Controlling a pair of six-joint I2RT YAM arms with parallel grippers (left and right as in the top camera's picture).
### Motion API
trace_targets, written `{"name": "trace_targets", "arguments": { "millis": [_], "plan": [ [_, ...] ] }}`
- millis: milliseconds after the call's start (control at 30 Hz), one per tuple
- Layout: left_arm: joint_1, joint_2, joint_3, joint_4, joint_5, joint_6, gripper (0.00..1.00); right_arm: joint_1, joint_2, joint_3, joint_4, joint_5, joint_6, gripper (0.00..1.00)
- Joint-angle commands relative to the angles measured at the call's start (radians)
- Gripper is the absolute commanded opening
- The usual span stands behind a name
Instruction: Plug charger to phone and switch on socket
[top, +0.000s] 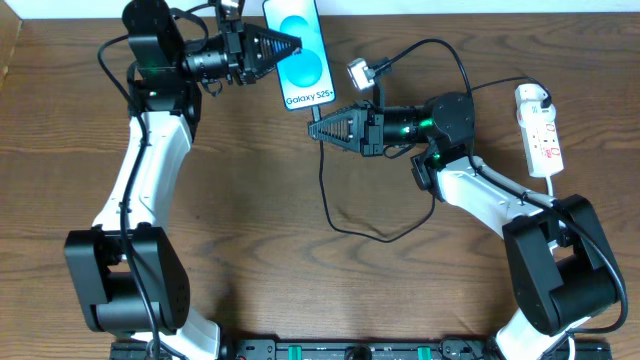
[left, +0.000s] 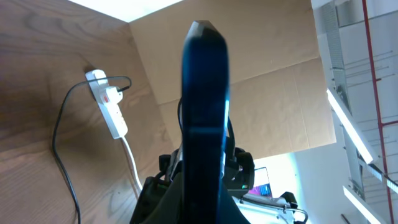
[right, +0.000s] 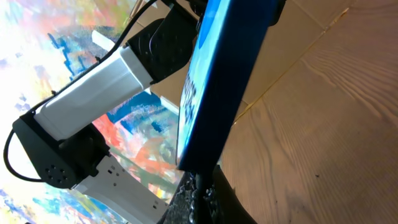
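Holding the phone (top: 305, 65) off the table (top: 250, 230) in the overhead view, the left gripper (top: 296, 45) is clamped on its side edge, screen up and glowing, near the far edge. The right gripper (top: 318, 128) pinches the connector end of the charger (top: 324, 190) and points it at the phone's bottom edge, just short of it or touching. The black cable loops slack across the table below the right arm. The power strip (top: 541, 135) lies far right, well apart from both grippers, and nothing is at its red switches. Judgement: the plug-in is under way and not confirmed; the switch step is not begun.

Left wrist view: the phone (left: 205, 106) shows edge-on, filling the centre, and the fingers gripping it are hidden. The power strip (left: 111, 106) lies on the wood to the left, with the white plug head (left: 96, 77) seated at its end and the charger cable (left: 57, 140) trailing from it. Switch state too small to tell. The right arm (left: 239, 171) is behind the phone.

Right wrist view: the phone (right: 221, 74) is tilted, its bottom edge right at the right gripper (right: 199, 200). The connector tip (right: 200, 183) meets that edge; I cannot tell whether it is seated. The left arm (right: 93, 68) crowds behind. In the way: the slack cable beside the right arm, and the long reach over to the strip.
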Motion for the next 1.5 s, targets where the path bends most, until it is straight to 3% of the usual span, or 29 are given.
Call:
{"name": "trace_targets", "arguments": {
  "millis": [0, 67, 533, 1467],
  "plan": [
    [-0.019, -0.013, 0.020, 0.011, -0.011, 0.024, 0.08, 0.003, -0.016, 0.010, 0.010, 0.019, 0.011, 0.01],
    [-0.018, -0.013, 0.020, 0.009, -0.070, 0.025, 0.07, 0.003, -0.016, 0.010, 0.008, 0.010, 0.018, 0.01],
    [-0.018, -0.013, 0.020, 0.008, -0.066, 0.096, 0.07, -0.015, -0.016, 0.010, 0.006, -0.041, 0.029, 0.01],
    [-0.021, -0.013, 0.020, 0.009, -0.013, 0.051, 0.07, -0.030, -0.016, 0.010, 0.006, 0.020, 0.057, 0.01]
  ]
}}
